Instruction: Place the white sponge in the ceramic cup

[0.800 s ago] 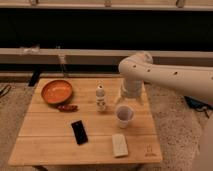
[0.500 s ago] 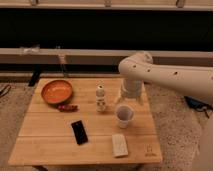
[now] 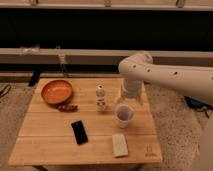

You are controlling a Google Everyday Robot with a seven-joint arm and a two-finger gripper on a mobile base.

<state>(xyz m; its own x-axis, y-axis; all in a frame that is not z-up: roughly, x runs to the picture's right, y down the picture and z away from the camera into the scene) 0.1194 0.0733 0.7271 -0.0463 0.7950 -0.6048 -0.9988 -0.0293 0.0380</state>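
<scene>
The white sponge (image 3: 119, 145) is lying flat on the wooden table (image 3: 50, 145), on the camera side of the ceramic cup (image 3: 124, 115) and a touch to its left as seen here, apart from the cup and close to the table's front edge. Its long axis is running from the front edge back toward the cup, with the far short end pointing almost straight at the cup and leaning slightly left. The cup is standing upright with its dark mouth facing up. The gripper (image 3: 130, 101) is hanging at the end of the white arm (image 3: 170, 77) just behind and above the cup, on its far side, so the cup is sitting between the gripper and the sponge, and the sponge is lying well apart from the gripper with nothing touching it. The gripper is spread. A small white bottle (image 3: 101, 97) is standing upright left of the cup and slightly farther back. A black phone (image 3: 79, 132) is lying flat left of the cup and nearer the camera, with its long axis running front to back, roughly parallel to the sponge's. An orange bowl (image 3: 56, 91) is sitting far to the cup's left, with a small red object (image 3: 67, 107) lying just beside it on the cup's side.
</scene>
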